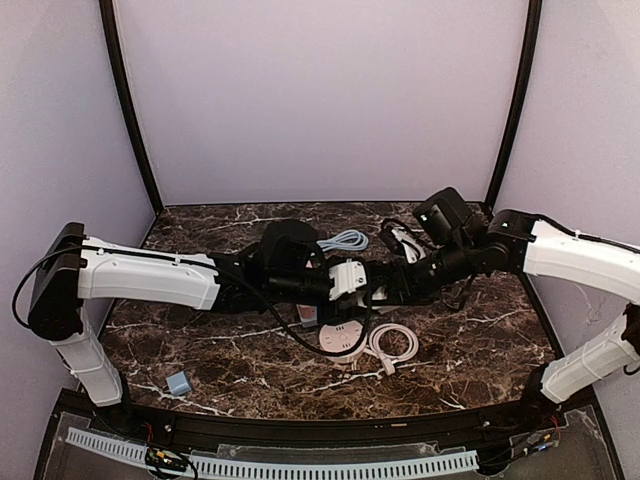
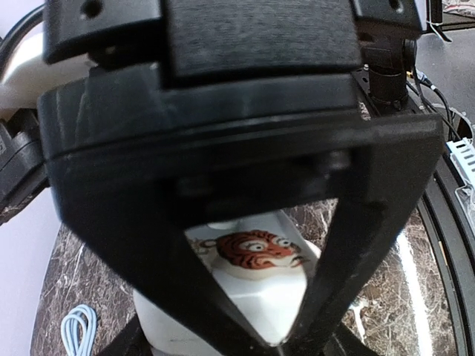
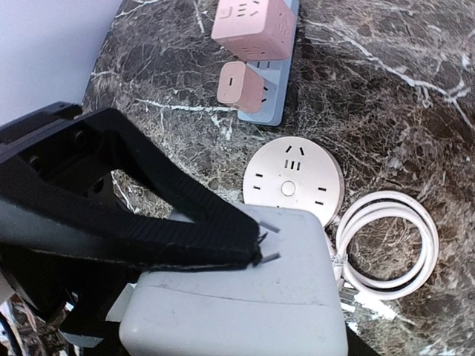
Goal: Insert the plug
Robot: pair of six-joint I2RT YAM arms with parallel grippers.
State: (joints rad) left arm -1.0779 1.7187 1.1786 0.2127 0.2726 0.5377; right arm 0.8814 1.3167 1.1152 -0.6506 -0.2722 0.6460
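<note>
L gripper (image 2: 276, 337): jaws clamped on white adapter (image 2: 252, 289), tiger sticker (image 2: 256, 251) facing cam. R gripper (image 1: 384, 286): finger (image 3: 185, 230) pressed flat on same adapter beside its slots (image 3: 269, 242); clamped too. Adapter hangs betw. both arms, slots showing, near round socket (image 3: 293, 182). Coiled white cable (image 3: 386, 245) just beside socket; pink cube (image 3: 252, 26) farther off.

The top view looks down from high behind the near edge over the whole bench (image 1: 480, 340). Both wrist views sit very close to the white block (image 1: 347, 278) (image 2: 256, 297) (image 3: 237, 304). The right one also faces down at the round socket (image 3: 293, 182) (image 1: 340, 338), which the top view shares.
</note>
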